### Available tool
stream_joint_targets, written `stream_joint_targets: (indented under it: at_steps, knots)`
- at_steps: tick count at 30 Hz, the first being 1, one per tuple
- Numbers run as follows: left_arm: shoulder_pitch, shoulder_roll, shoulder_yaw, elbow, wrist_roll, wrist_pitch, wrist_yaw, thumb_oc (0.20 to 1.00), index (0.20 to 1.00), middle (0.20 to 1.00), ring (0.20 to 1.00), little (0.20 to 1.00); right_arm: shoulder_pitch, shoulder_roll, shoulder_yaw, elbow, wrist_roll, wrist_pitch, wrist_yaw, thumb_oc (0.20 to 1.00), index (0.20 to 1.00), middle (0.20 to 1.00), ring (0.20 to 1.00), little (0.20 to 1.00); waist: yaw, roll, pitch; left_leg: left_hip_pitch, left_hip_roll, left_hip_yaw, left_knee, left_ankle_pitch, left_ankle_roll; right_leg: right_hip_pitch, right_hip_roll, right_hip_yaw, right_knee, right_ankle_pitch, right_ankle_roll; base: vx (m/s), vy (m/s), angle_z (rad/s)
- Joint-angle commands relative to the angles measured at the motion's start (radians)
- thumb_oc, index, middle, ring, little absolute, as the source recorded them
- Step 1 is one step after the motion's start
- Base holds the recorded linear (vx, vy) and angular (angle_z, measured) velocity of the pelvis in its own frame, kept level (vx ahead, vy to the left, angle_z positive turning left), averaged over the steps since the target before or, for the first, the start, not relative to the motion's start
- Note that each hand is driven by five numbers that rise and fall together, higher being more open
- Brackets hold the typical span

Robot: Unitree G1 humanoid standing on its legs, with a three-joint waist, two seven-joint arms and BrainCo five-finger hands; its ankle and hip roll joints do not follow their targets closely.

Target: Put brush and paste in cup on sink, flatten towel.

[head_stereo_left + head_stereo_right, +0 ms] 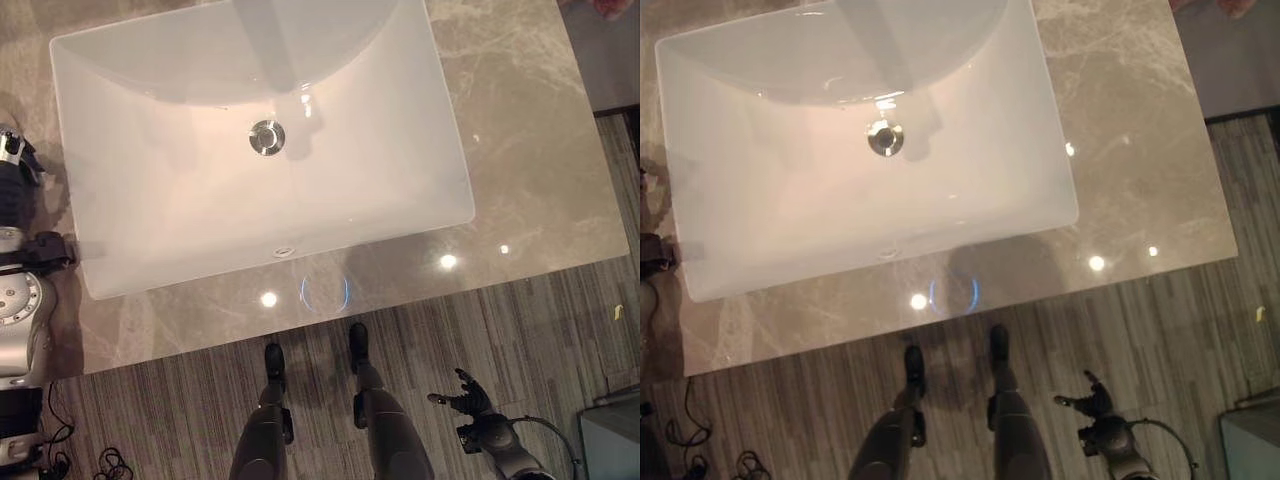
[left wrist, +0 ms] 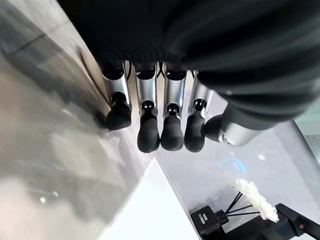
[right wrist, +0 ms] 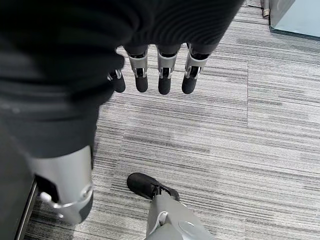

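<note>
right wrist view looks down the right hand (image 3: 150, 75), fingers straight and relaxed, empty, hanging over the striped carpet (image 3: 240, 150), on the near side of the white sink (image 1: 260, 140). the left hand (image 2: 160, 120) hovers at the sink's left edge over the marble counter (image 1: 520, 150), fingers curled closed, holding nothing. brush, paste, cup and towel aren't visible, so grip and handling can't be judged.

The left hand (image 2: 165, 120) has silver fingers with dark rounded tips; a dark ribbed cover hides its back; the right hand (image 3: 150, 75) looks the same.
</note>
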Motion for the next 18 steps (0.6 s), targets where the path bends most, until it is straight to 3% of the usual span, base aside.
stream_joint_targets:
  at_steps: [1,6,11,18]
  knots:
    - [0.077,-0.003,-0.042,-0.007,0.017,0.0,-0.016,0.2,0.2,0.2,0.2,0.2,-0.001,0.012,0.022,0.049,0.035,0.002,-0.012,1.0,1.0,1.0,1.0,1.0,-0.004,-0.039,-0.022,0.005,-0.018,-0.019,0.044,-0.02,0.029,0.127,-0.09,0.018,-0.002,-0.08,0.079,0.04,0.009,-0.02]
    - [0.224,-0.067,-0.002,-0.102,0.006,0.01,-0.092,0.2,0.2,0.2,0.2,0.2,0.025,0.016,-0.011,0.097,0.019,0.016,0.004,1.0,1.0,1.0,1.0,1.0,0.014,-0.02,-0.057,0.077,-0.032,-0.03,0.026,-0.036,0.037,0.19,-0.099,-0.002,-0.002,-0.09,0.077,0.04,0.027,0.05]
    - [0.297,-0.052,0.055,-0.094,-0.007,0.004,-0.108,0.2,0.2,0.2,0.2,0.2,0.025,0.009,-0.016,0.106,0.004,0.012,0.011,1.0,1.0,1.0,1.0,1.0,0.027,-0.008,-0.069,0.084,-0.034,-0.027,0.016,-0.029,0.038,0.186,-0.103,-0.008,-0.002,-0.087,0.079,-0.03,0.023,0.06]
    - [0.314,-0.024,0.122,-0.043,0.042,0.003,-0.066,0.2,0.2,0.2,0.2,0.2,0.018,-0.003,-0.008,0.11,-0.004,0.007,0.016,1.0,1.0,1.0,1.0,1.0,0.035,-0.015,-0.076,0.041,-0.029,-0.018,0.039,-0.021,0.036,0.149,-0.099,0.001,-0.002,-0.076,0.077,-0.02,-0.003,-0.01]
